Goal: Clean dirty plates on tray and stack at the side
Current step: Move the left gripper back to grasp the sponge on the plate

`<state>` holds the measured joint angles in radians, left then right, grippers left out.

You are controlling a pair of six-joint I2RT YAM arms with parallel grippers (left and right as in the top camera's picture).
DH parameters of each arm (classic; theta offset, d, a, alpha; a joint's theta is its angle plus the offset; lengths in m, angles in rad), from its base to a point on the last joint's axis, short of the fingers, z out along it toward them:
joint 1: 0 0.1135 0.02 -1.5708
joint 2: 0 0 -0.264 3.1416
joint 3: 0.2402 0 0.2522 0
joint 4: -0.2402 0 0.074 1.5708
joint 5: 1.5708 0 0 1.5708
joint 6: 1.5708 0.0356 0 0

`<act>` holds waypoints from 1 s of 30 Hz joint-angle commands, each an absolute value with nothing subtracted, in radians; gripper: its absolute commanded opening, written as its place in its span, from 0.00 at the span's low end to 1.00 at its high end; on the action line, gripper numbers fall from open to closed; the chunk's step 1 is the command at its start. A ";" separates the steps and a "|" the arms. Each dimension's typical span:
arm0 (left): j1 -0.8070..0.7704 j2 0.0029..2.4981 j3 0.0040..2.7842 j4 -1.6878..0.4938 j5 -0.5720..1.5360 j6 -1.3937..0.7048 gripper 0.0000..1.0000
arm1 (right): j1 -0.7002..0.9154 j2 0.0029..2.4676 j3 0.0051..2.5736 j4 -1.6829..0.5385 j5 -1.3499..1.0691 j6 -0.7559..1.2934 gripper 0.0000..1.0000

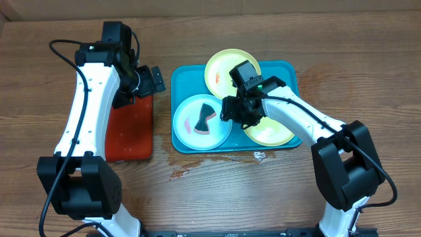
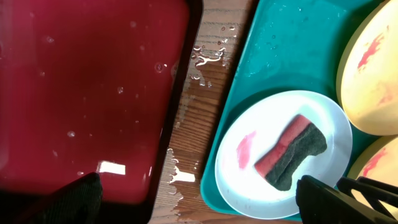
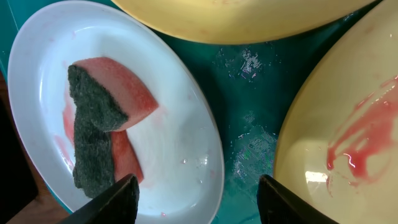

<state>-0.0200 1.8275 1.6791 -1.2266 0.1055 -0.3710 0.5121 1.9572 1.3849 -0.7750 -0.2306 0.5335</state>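
On the teal tray (image 1: 184, 76) lie three plates. The light blue plate (image 1: 191, 108) carries a red sponge with a dark scouring side (image 3: 99, 124) and a pink smear (image 2: 245, 149). One yellow plate (image 1: 220, 66) sits at the back and another (image 1: 273, 135) at the front right, with red smears (image 3: 360, 143). My right gripper (image 3: 196, 202) hangs open just over the tray. One of its fingers is above the blue plate beside the sponge, the other above the yellow plate's edge. My left gripper (image 2: 199, 205) is wide open with nothing in it, above the gap between the two trays.
A red tray with a black rim (image 1: 128, 131) lies left of the teal one, wet with droplets. Water puddles sit on the wooden table (image 1: 181, 172) in front of the trays and between them (image 2: 174, 177).
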 commanded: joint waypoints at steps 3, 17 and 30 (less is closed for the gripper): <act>-0.027 1.838 1.672 -1.226 0.149 -0.386 1.00 | 0.518 1.978 1.354 -0.733 -0.237 0.517 0.63; -0.076 1.840 1.644 -1.221 0.271 -0.274 0.92 | 0.517 2.019 1.348 -0.719 -0.185 0.524 0.49; -0.237 1.844 1.416 -0.920 0.289 -0.269 0.47 | 0.517 2.030 1.348 -0.720 -0.188 0.524 0.18</act>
<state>-0.2050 1.8309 1.4677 -0.9668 0.2630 -0.2802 0.5121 2.0247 1.3518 -0.7246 -0.1982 0.5232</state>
